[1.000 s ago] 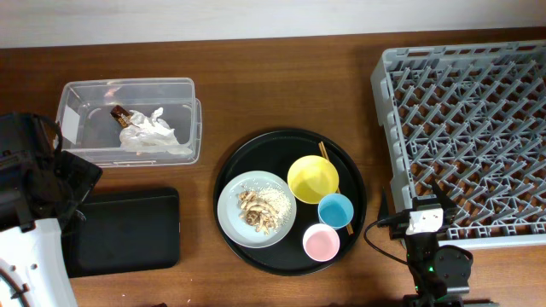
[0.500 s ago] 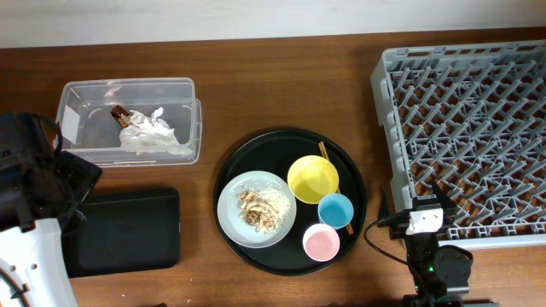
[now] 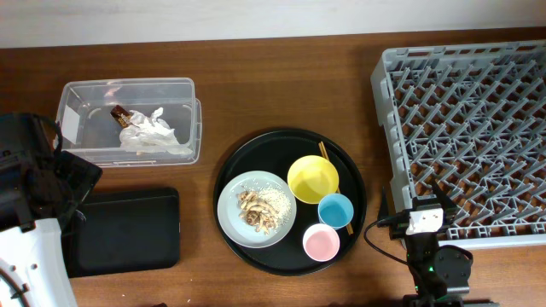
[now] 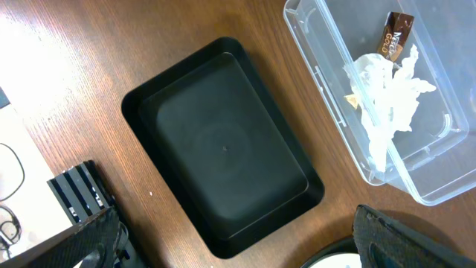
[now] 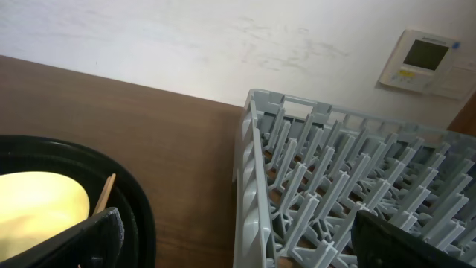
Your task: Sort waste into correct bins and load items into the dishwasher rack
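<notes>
Right wrist: wooden table (image 5: 149, 134), white wall (image 5: 186, 37)

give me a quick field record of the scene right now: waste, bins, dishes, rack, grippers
paper waste: crumpled paper with wrapper, inside clear tub
food scraps: on plate
black tray: nothing in it
dishes: plate, yellow bowl, blue cup, pink cup, chopsticks, all on round tray
rack: nothing loaded
left gripper: open, over black tray, holding nothing
right gripper: open, between round tray and rack, holding nothing
</notes>
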{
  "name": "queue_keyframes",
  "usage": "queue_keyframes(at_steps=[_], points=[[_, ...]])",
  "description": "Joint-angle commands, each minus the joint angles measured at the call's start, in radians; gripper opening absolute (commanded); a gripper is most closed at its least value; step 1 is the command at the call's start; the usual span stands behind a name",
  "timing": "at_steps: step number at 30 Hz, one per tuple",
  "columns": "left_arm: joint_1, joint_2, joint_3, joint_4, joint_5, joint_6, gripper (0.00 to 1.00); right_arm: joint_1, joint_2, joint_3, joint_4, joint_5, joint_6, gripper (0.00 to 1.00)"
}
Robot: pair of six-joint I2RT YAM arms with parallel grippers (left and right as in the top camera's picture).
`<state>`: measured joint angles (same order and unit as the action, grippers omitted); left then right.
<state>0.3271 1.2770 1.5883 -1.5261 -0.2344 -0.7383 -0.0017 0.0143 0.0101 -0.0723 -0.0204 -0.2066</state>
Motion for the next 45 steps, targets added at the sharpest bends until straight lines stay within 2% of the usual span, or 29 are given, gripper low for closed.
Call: queue_keyframes(at_steps=[1, 19, 21, 23, 28, 31, 33, 39, 45], points=[[0.005, -0.013, -0.003, -0.004, 0.011, -0.010, 0.99, -0.005, -0.003, -0.005, -0.004, -0.009, 0.005, 0.99], [0.005, -0.013, -0.003, -0.004, 0.011, -0.010, 0.99, -0.005, -0.003, -0.005, -0.004, 0.004, 0.005, 0.99], [0.005, -0.013, -0.003, -0.004, 0.011, -0.009, 0.99, -0.005, -0.003, -0.005, 0.003, -0.082, 0.005, 0.98], [0.005, -0.013, -0.003, -0.004, 0.011, -0.010, 0.99, -0.005, -0.003, -0.005, 0.031, -0.247, 0.005, 0.99], [0.005, -0.013, -0.003, -0.004, 0.011, -0.010, 0.99, -0.005, -0.003, -0.005, 0.063, -1.132, 0.005, 0.99], [0.005, -0.013, -0.003, -0.004, 0.011, -0.010, 0.99, -0.005, -0.003, -0.005, 0.122, -1.395, 0.005, 0.99], [0.005, -0.013, -0.003, -0.004, 0.011, -0.010, 0.99, -0.005, -0.003, -0.005, 0.186, -1.464, 0.005, 0.98], [0.005, -0.013, -0.003, -0.004, 0.011, -0.010, 0.99, -0.005, -0.003, -0.005, 0.348, -1.472, 0.057, 0.98], [0.005, -0.013, -0.003, -0.004, 0.011, -0.010, 0.99, -0.005, -0.003, -0.005, 0.393, -1.311, 0.058, 0.99]])
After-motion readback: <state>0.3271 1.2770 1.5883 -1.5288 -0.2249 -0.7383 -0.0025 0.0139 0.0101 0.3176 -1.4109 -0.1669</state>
